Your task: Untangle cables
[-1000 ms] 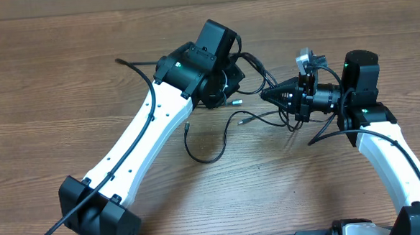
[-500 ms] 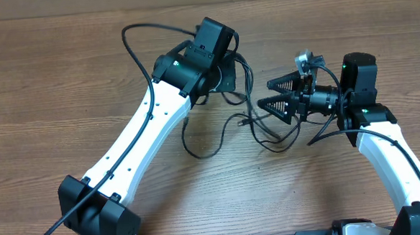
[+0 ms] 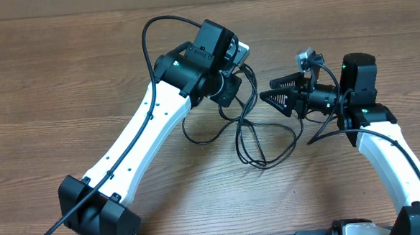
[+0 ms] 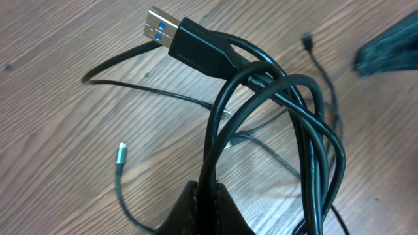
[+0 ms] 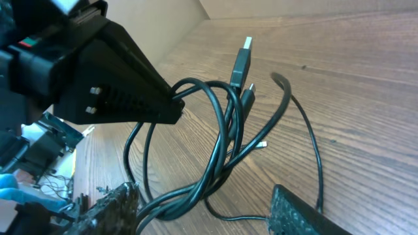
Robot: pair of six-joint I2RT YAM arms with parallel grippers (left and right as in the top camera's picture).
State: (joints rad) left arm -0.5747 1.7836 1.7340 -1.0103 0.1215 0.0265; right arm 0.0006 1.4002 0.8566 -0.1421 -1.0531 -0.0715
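1. The left arm reaches diagonally across the table (image 3: 50, 83) from the near-left corner, and the left gripper (image 3: 228, 88) has its jaws clamped shut on the cables (image 4: 219, 108), pinching several strands at once
2. The right arm comes in from the near-right, its wrist turned level and pointing left; the right gripper (image 3: 275, 89) has its fingers (image 3: 284, 80) spread apart, just beside the left gripper and gripping nothing
3. The cables (image 3: 238, 141) hang from the left gripper in long loops that spill onto the wood between the two arms, and the left arm's own cable arches up over its wrist
4. In the left wrist view a USB plug (image 4: 189, 40) sticks up out of the bundle, and a small silver-tipped connector (image 4: 120, 155) lies loose on the table
5. In the right wrist view the lowest loop (image 5: 170, 202) sags near the right fingers; whether it touches them I cannot tell
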